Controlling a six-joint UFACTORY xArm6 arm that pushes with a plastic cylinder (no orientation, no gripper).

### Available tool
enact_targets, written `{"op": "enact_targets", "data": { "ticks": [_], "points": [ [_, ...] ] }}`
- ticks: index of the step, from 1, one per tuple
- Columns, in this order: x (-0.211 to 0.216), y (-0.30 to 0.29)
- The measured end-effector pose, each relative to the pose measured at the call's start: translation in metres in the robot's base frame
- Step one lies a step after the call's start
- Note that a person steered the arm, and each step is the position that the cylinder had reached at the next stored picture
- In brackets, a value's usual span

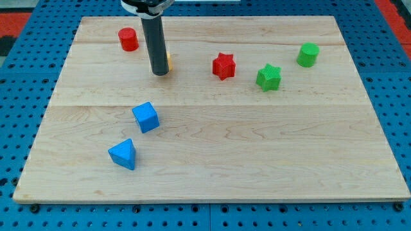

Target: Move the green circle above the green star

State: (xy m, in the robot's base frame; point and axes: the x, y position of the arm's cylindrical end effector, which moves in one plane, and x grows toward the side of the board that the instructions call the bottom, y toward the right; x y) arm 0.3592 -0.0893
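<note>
My tip (160, 73), the lower end of a straight dark rod with no gripper to spread or pinch, rests on the pale wooden table (212, 160) in its upper left part. A small yellow-orange block (168, 62) peeks out just behind the rod, its shape hidden. At ten o'clock from the tip stands a red cylinder block (128, 39); at six o'clock lie a blue cube block (146, 117) and a blue pyramid-like block (122, 154). Toward three o'clock come a red star block (223, 65), then the green star block (269, 77). The green circle block (308, 54) sits at two o'clock of the green star, well apart from my tip, so I judge a long sweep rightward is needed.
</note>
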Motion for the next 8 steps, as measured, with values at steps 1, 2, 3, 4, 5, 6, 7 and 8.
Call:
{"op": "enact_targets", "data": {
  "ticks": [1,2,3,4,5,6,7,8],
  "points": [
    [-0.011,-0.026],
    [-0.053,0.034],
    [-0.084,0.085],
    [-0.094,0.105],
    [-0.074,0.186],
    [-0.093,0.246],
    [-0.097,0.333],
    [-0.052,0.334]
  ]
}}
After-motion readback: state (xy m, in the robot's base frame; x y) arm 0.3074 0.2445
